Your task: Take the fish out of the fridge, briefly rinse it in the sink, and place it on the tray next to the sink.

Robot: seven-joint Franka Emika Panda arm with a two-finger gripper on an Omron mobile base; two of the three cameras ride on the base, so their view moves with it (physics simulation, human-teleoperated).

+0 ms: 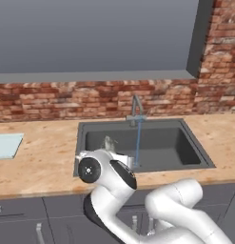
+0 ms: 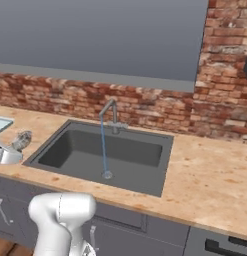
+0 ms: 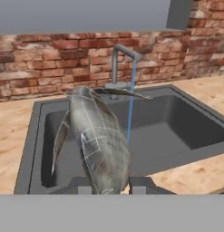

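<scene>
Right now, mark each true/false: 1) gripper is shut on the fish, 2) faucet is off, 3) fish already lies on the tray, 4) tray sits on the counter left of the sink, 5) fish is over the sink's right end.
1) True. The gripper is closed on the fish, tail end between the fingertips.
2) False. A thin blue stream runs from the faucet down into the sink.
3) False. The fish is held up in the gripper; the tray has nothing on it in the part that shows.
4) True. It lies on the wooden counter, apart from the basin.
5) False. It hangs by the left end, left of the stream.
</scene>
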